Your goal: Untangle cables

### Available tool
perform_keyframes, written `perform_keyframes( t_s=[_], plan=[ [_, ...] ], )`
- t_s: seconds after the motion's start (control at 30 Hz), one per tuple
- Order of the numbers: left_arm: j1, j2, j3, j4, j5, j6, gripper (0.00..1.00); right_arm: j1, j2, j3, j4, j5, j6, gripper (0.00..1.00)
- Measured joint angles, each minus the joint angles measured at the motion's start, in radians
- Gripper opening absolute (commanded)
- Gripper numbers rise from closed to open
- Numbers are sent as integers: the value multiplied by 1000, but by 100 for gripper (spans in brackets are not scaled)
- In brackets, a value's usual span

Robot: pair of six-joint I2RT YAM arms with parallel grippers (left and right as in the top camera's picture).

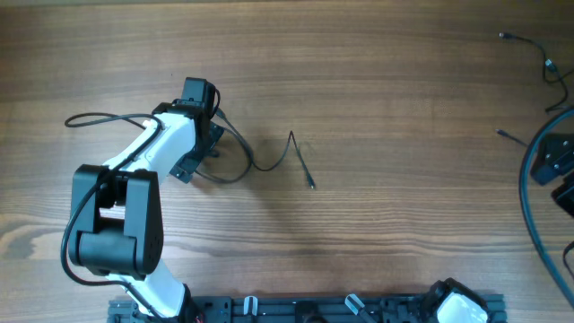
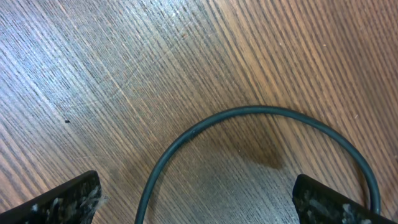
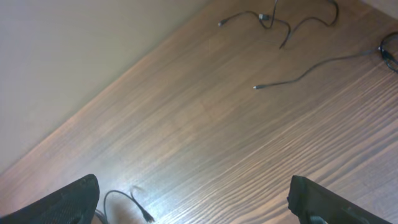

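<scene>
A: What do we see on the worktop (image 1: 404,224)?

B: One cable (image 2: 261,110) lies left of the middle, curving from under our left pincer (image 1: 208,144) out to its plug end (image 1: 312,186). The other cables (image 3: 298,76) lie loose near the far right corner, well apart from it.

A: And how do our pincers stand?

B: Both released. From the left wrist we see the fingers (image 2: 62,202) spread wide, with an arc of that cable lying flat on the wood between them; we cannot tell whether either finger touches it. Our right pincer (image 3: 194,186) hangs over the wood, jaws wide, grasping nothing, and those other cables sit well ahead of it.
</scene>
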Motion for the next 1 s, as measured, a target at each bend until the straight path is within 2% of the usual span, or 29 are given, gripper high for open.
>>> perform_keyframes(
  t_s=[0.13, 0.23, 0.4, 0.47, 0.53, 0.57, 0.6, 0.67, 0.7, 0.73, 0.8, 0.93, 1.0],
  plan=[
    [0, 0, 0, -34, 1, 8, 100, 0, -50, -35, -2, -3, -5, 100],
    [0, -17, 0, -42, 25, 87, 100, 0, -50, -74, -1, -17, 0, 100],
    [0, -246, -1, -79, 112, 219, 99, 0, -50, -120, 29, -54, 16, 100],
    [-6, -343, -1, -127, 119, 234, 84, 0, -50, -145, 40, -71, 49, 100],
    [-23, -378, 0, -180, 124, 248, 89, 0, -50, -151, 59, -76, 63, 100],
    [-41, -381, 0, -205, 129, 234, 97, 0, -50, -152, 76, -78, 67, 100],
    [-67, -380, -3, -214, 140, 201, 100, 0, -50, -152, 95, -81, 75, 100],
    [-114, -380, -21, -191, 160, 74, 98, 0, -50, -153, 104, -81, 81, 100],
    [-136, -380, -33, -167, 163, 6, 92, 0, -49, -153, 103, -81, 82, 100],
    [-164, -380, -47, -131, 169, -24, 81, 0, -47, -153, 104, -81, 82, 100],
    [-212, -368, -66, -18, 165, -64, 71, 0, -39, -153, 103, -81, 82, 100],
    [-262, -262, -68, 111, 157, -89, 65, 0, -13, -153, 103, -82, 82, 100],
    [-261, -172, -71, 178, 142, -46, 59, 0, 3, -153, 102, -84, 82, 100]
  ],
)
